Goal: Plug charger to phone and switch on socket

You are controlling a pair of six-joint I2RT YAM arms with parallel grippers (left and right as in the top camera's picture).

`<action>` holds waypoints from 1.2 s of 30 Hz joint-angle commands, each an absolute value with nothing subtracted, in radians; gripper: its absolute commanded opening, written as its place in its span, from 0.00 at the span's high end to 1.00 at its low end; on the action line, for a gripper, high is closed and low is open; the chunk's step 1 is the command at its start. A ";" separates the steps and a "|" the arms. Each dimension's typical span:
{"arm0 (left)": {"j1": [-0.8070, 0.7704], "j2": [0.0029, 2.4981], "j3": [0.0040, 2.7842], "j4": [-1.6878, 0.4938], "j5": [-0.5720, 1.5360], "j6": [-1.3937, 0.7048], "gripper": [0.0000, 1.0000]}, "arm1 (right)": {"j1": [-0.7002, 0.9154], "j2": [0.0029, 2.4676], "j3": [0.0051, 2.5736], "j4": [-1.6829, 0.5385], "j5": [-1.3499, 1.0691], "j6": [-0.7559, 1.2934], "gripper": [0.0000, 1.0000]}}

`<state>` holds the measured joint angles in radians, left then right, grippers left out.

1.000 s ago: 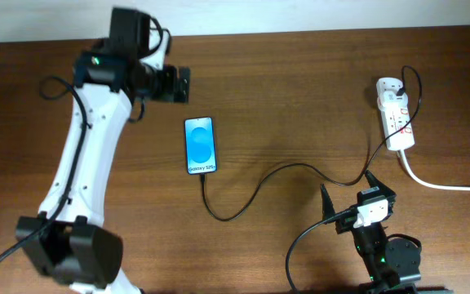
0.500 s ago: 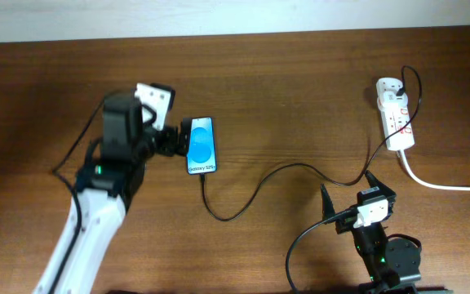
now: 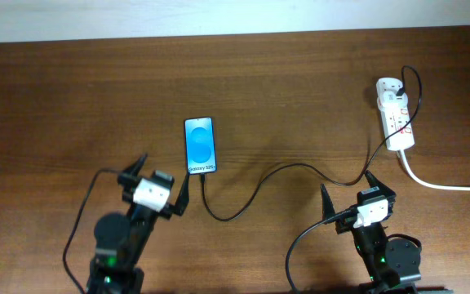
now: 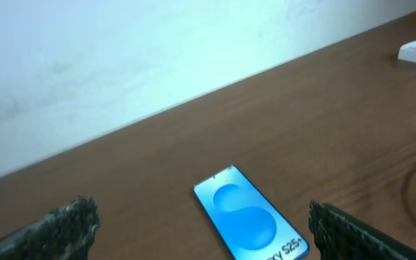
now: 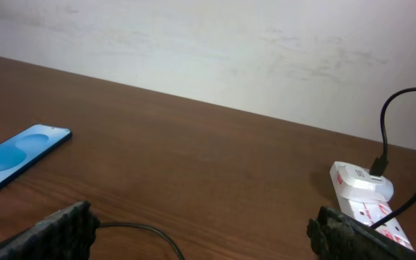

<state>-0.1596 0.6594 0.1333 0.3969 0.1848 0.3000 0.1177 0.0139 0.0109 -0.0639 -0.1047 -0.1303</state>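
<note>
The phone [image 3: 200,145] lies flat on the wooden table with its blue screen up; it also shows in the left wrist view [image 4: 250,222] and the right wrist view [image 5: 19,156]. The charger [image 3: 288,173], a thin black cable, runs from the phone's near end across the table to the socket [image 3: 395,113] at the far right, where it is plugged in. The socket shows in the right wrist view [image 5: 370,202] too. My left gripper [image 3: 155,184] is open and empty, just in front of the phone. My right gripper [image 3: 354,196] is open and empty, in front of the cable's middle.
A thick white cord [image 3: 447,184] leaves the socket toward the right edge. A pale wall [image 5: 208,50] stands behind the table's far edge. Both arm bases sit at the table's near edge.
My left arm has swung back from above the phone's far left side and folded down to the near edge, its gripper now in front of the phone. The right arm has not moved.
</note>
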 commanded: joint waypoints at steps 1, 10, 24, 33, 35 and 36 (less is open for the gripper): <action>-0.153 0.511 0.057 0.406 0.183 0.374 0.01 | 0.116 0.003 0.006 -0.070 -0.100 -0.123 0.02; -0.065 0.255 0.034 0.195 0.180 0.374 0.01 | 0.116 0.003 0.006 -0.070 -0.100 -0.123 0.02; 0.030 0.005 0.008 0.030 0.183 0.377 0.01 | 0.116 0.003 0.006 -0.070 -0.100 -0.123 0.02; 0.042 0.005 0.008 -0.067 0.187 0.372 0.01 | 0.116 0.003 0.006 -0.070 -0.100 -0.123 0.02; 0.042 0.005 0.008 -0.065 0.187 0.372 0.01 | 0.116 0.003 0.006 -0.070 -0.100 -0.123 0.02; 0.042 0.005 0.009 -0.065 0.187 0.372 0.01 | 0.116 0.003 0.006 -0.070 -0.100 -0.123 0.01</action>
